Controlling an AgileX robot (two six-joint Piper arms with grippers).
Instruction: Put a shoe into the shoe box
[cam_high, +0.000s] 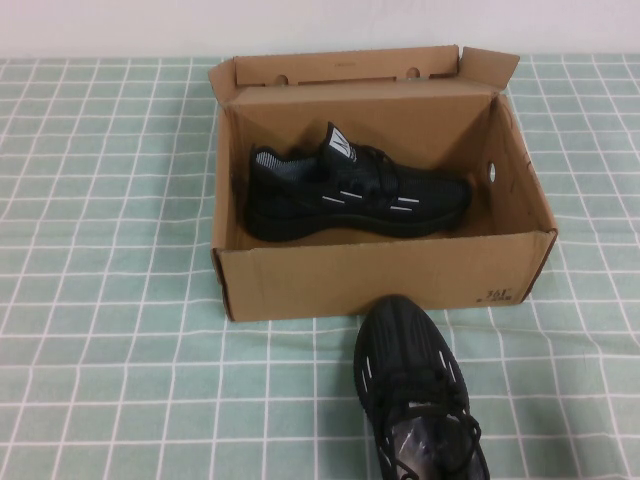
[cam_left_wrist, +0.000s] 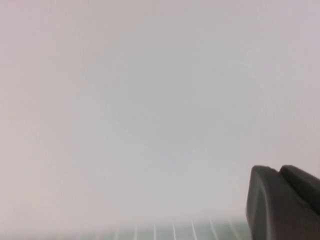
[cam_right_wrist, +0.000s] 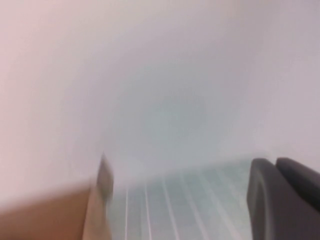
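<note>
The brown cardboard shoe box (cam_high: 380, 275) stands open at the table's middle, its flap lid folded up at the back. One black sneaker (cam_high: 350, 190) lies on its side inside it, toe to the right. The matching black sneaker (cam_high: 412, 385) sits on the cloth just in front of the box, toe touching the front wall. Neither arm shows in the high view. A dark part of my left gripper (cam_left_wrist: 285, 205) shows against a white wall, far from the objects. A dark part of my right gripper (cam_right_wrist: 282, 200) shows near a blurred edge of the box (cam_right_wrist: 50, 215).
A green checked cloth (cam_high: 110, 330) covers the table, with open cloth left and right of the box. A white wall (cam_high: 320, 20) runs behind the table.
</note>
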